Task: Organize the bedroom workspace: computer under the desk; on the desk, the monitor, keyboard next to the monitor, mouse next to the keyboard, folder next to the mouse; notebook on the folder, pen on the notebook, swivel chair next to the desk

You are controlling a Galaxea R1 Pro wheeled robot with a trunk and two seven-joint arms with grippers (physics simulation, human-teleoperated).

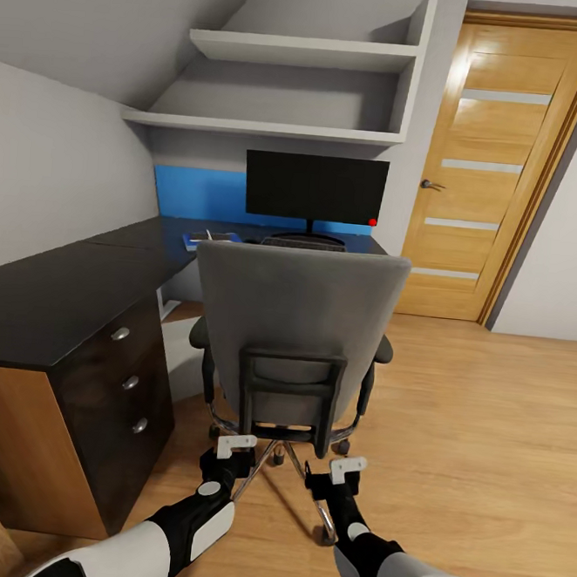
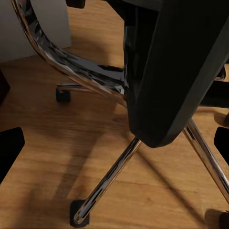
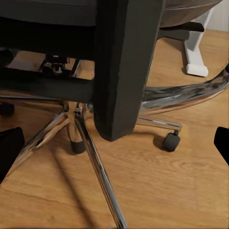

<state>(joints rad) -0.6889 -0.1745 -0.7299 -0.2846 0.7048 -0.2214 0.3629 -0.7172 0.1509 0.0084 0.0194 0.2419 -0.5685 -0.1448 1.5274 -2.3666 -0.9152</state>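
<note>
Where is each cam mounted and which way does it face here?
Head: on the robot's head, facing forward and down at the chair back, desk, monitor; both forearms, left gripper and right gripper show low.
Left wrist: on the left arm, facing the chair's black back bracket, chrome legs, wood floor; dark fingers at the edges.
Right wrist: on the right arm, facing the same bracket, legs, a caster; fingers at the edges.
Shared: all three see the chair; both wrists see its base.
</note>
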